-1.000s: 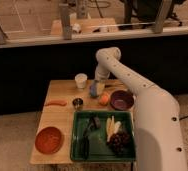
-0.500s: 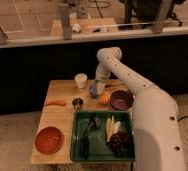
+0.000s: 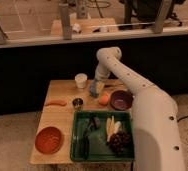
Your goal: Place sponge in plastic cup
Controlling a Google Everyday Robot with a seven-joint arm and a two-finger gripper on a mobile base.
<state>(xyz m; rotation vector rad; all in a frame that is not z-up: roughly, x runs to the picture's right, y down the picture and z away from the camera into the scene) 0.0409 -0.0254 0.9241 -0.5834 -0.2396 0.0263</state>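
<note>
Gripper (image 3: 95, 89) stays low near the worktop's (image 3: 62, 95) back edge, beside the orange (image 3: 103, 99); its jaws have now partly opened.

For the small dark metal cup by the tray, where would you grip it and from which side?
Grip the metal cup across its rim from straight above: it stands upright, mouth open, with bare table around it. The pincer is further back, beside the orange.

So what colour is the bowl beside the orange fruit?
Dark purple bowl, camera view; the tool hangs left of it.
</note>
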